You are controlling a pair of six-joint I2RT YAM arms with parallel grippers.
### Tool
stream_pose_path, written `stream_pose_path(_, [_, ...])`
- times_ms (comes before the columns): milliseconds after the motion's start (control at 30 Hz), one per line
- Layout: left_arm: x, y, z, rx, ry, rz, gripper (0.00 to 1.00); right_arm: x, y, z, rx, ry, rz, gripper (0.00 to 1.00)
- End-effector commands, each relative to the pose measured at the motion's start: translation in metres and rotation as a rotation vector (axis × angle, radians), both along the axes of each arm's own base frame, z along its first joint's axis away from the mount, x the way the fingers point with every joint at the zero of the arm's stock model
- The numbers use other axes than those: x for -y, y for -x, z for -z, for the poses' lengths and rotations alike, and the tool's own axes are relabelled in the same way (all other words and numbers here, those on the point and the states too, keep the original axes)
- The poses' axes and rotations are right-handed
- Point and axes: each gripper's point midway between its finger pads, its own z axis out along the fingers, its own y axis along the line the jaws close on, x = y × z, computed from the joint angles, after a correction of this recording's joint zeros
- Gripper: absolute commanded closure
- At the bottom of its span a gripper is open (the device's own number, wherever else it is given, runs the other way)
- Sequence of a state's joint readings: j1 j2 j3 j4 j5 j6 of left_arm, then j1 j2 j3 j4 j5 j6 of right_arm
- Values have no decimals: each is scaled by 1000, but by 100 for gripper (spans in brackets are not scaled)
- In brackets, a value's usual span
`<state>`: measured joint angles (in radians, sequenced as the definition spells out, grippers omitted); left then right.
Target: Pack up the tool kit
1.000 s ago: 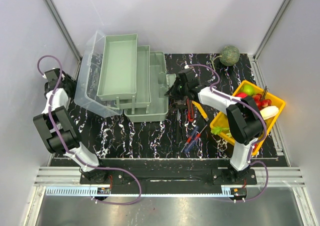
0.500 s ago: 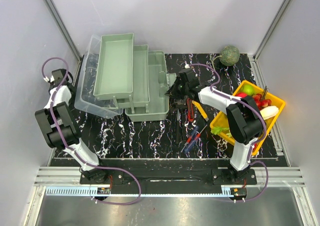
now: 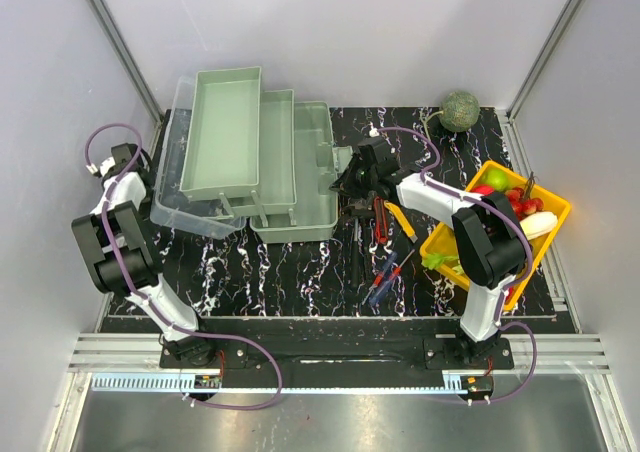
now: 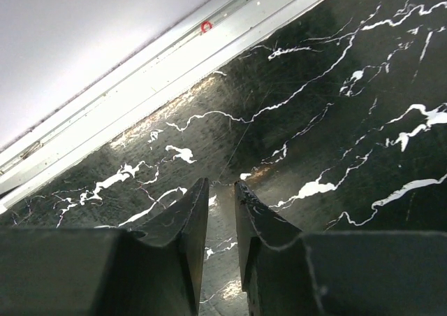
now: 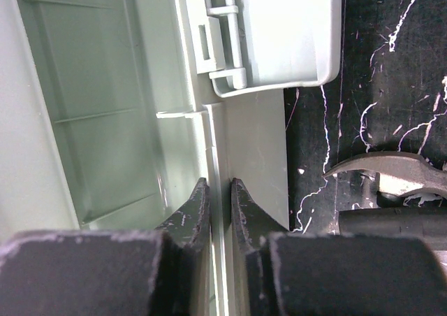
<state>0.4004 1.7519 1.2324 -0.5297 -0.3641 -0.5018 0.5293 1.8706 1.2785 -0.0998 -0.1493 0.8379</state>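
One toolbox [image 3: 300, 177], lengthwise front-to-back.

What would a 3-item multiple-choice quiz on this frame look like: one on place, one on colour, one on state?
1. Where do the loose hand tools lie?
A. inside the toolbox
B. on the table between toolbox and fruit tray
C. in the fruit tray

2. What colour is the fruit tray?
A. yellow
B. blue
C. white

3. How does the toolbox stand?
A. lid shut
B. open, trays fanned out
C. upside down

Answers:
1. B, the tools rest on the black marbled table, right of the toolbox.
2. A, its rim is bright yellow.
3. B, the green trays are stepped out to the left over the clear lid, while the right claw pinches the box rim.
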Motion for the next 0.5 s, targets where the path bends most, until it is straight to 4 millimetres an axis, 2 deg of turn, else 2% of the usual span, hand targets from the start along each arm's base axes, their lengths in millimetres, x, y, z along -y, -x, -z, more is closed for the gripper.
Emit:
stream_pose_path(0, [-1,-6,-1,17,-13,29,73,23,-11,48,-62,64,108,97])
stream_pose_path(100, [2,-10,-6,67,19,75,69,22,-10,52,-67,53,103,96])
stream_pose_path(233, [17,-16,-19,140,44,191,69,19,-12,51,-57,38,84,96])
stream_pose_path(367, [28,-12,-27,199,42,243,72,15,-13,49,-42,36,51,96])
stream_pose_path(467, [32,-4,-32,208,26,266,76,19,-16,52,-42,53,37,97])
